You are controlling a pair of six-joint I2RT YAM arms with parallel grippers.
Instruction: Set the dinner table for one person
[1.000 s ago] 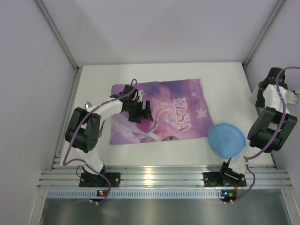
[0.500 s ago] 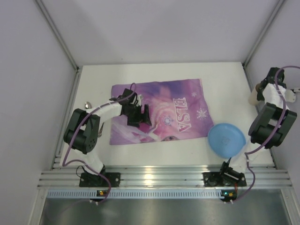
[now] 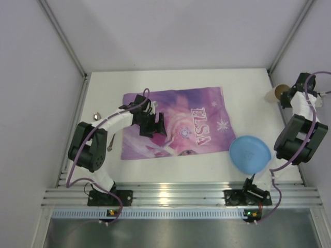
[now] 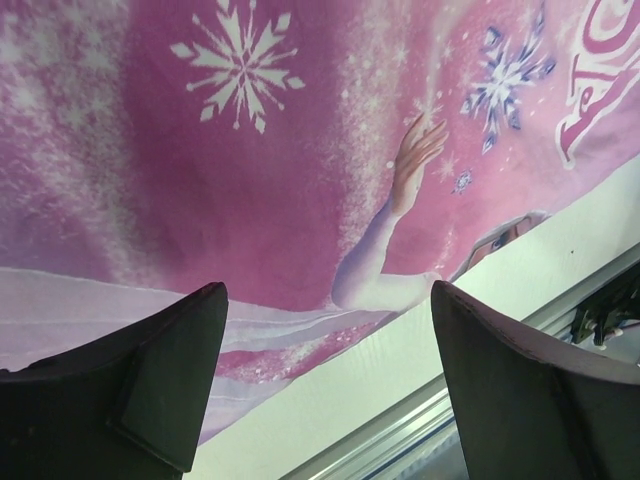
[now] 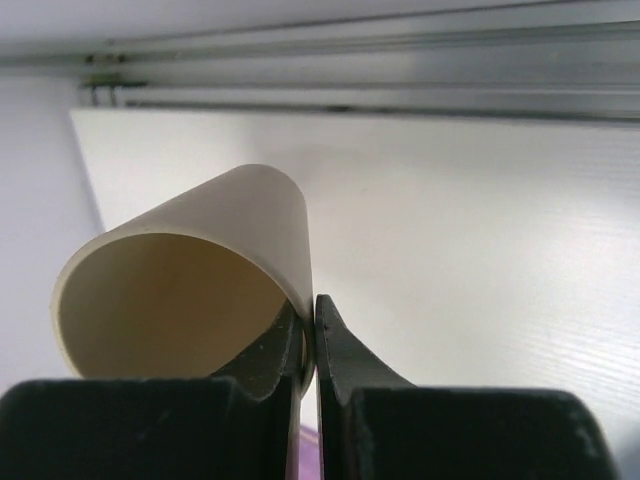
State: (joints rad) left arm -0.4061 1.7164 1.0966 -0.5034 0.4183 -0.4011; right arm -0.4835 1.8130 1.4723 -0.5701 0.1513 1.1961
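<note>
The step in hand is collection of the drinking vessel; the place setting itself is judged barely begun. Nearest the arm bases, a blue plate (image 3: pixel 250 153) lies on the white dinner table (image 3: pixel 207 164), just beside the near right corner of the purple placemat (image 3: pixel 201 111) and not yet on it. The left gripper (image 4: pixel 325 350) hovers over the near left part of the placemat with its jaws spread wide and nothing between them. Left of the placemat lie two small metallic items (image 3: pixel 110 144); they are too small to identify, possibly cutlery. Farthest out, well to the right of the placemat's far right corner, the right gripper (image 5: pixel 308 350) is clenched on the wall of a cream cup (image 5: pixel 190 290), one finger inside the rim and one outside. The cup is tilted, with its mouth toward the wrist camera. The dinner table lies directly below this gripper and extends past the cup to the far rail. The next move calls for carrying the cup toward the placemat, turning it upright, and setting it down at the placemat's far right corner before release.
</note>
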